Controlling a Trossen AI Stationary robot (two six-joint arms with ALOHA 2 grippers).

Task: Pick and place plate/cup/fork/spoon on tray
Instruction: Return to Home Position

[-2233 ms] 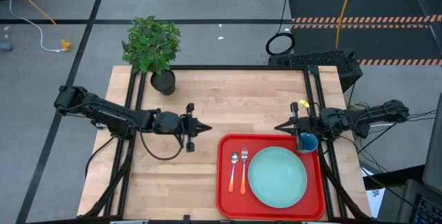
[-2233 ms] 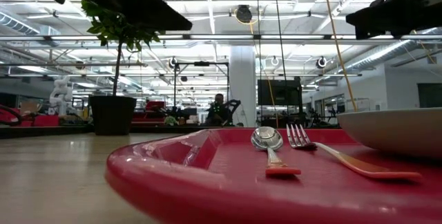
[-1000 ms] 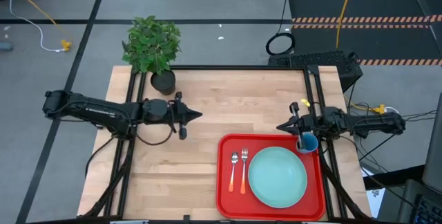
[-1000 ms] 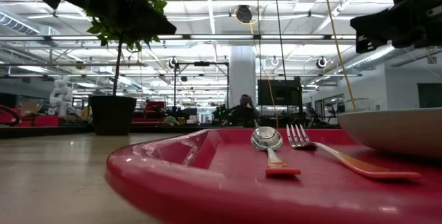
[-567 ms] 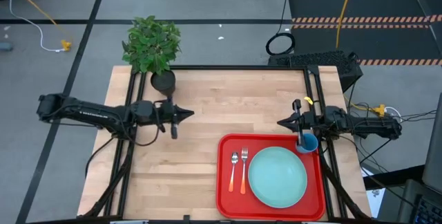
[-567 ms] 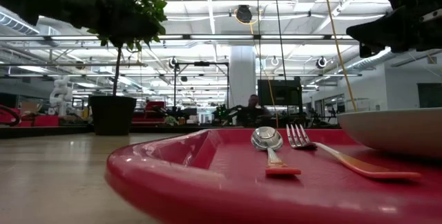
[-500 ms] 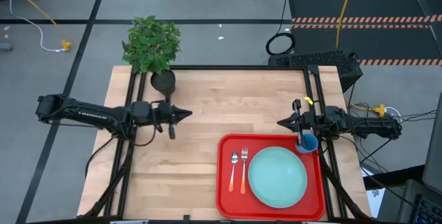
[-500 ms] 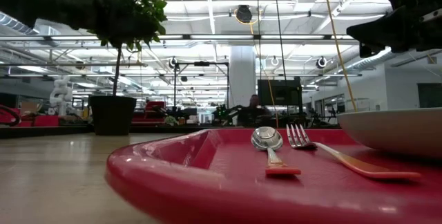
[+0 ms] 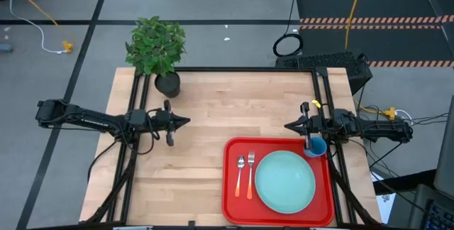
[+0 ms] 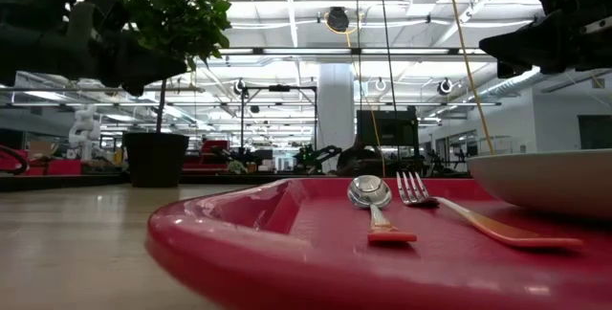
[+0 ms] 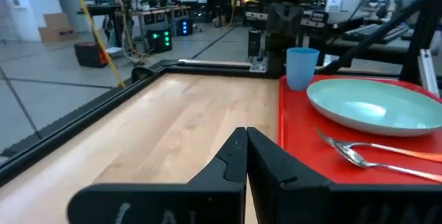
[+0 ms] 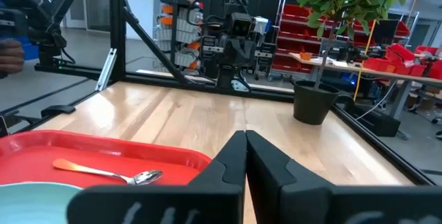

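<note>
Pulling back toward its own side, the left pincer has left the middle of the surface, fingers pressed together and holding nothing. On the red tray sit the plate, spoon, fork and blue cup (in the far corner). The right pincer waits beside the cup, pinched closed and empty too.

A potted plant stands at the wooden table's corner.

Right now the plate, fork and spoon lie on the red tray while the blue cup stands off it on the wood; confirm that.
Not quite: the cup stands on the tray, in its far right corner beside the plate. The high view shows it.
</note>
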